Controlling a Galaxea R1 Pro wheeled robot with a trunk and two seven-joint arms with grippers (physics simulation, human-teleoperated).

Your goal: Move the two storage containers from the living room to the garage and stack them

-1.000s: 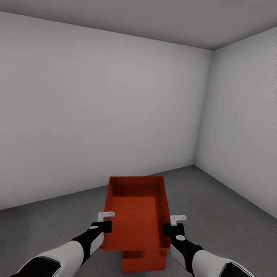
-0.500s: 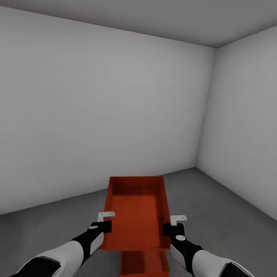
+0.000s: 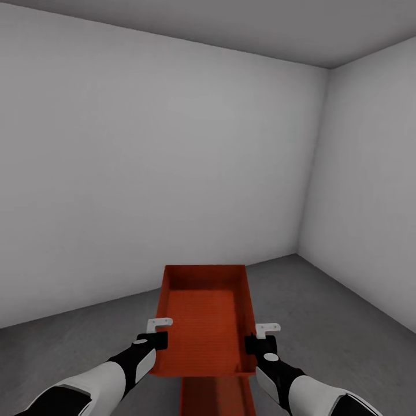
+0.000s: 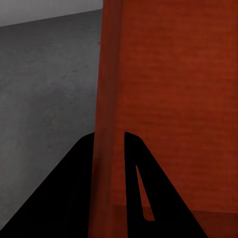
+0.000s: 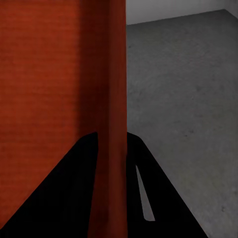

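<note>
I'm in the garage: plain white walls (image 3: 173,162) all round, corner up at 1 o'clock, grey concrete floor (image 3: 346,323) below.

My left hand (image 3: 157,329) & right hand (image 3: 264,335) carry the upper storage container (image 3: 205,323), an orange-red open-top bin w/ ribbed walls, held level out in front of me at 12 o'clock, clear of the floor. Left hand is on its left long wall near the corner closest to me, right hand on the right long wall opposite.

Left wrist view: my left hand (image 4: 110,148) is pinching the bin's wall (image 4: 111,99), one dark finger (image 4: 74,188) outside, the other inside, the outer one against the wall, a gap between the inner one and the wall. The bin's ribbed inner face (image 4: 183,99) sits on the inner side, floor (image 4: 44,74) on the outer side.

Right wrist view: same thing mirrored. My right hand (image 5: 111,146) is clamped on the right wall (image 5: 111,89), one finger (image 5: 148,198) out over the concrete (image 5: 183,99), the other inside the bin.

The second storage container (image 3: 216,396) is at 6 o'clock, directly under the near end of the one I hold, its open top & side walls showing at the lower edge of the head view. Can't tell from here if it rests on the floor, nor whether the two bins touch.
</note>
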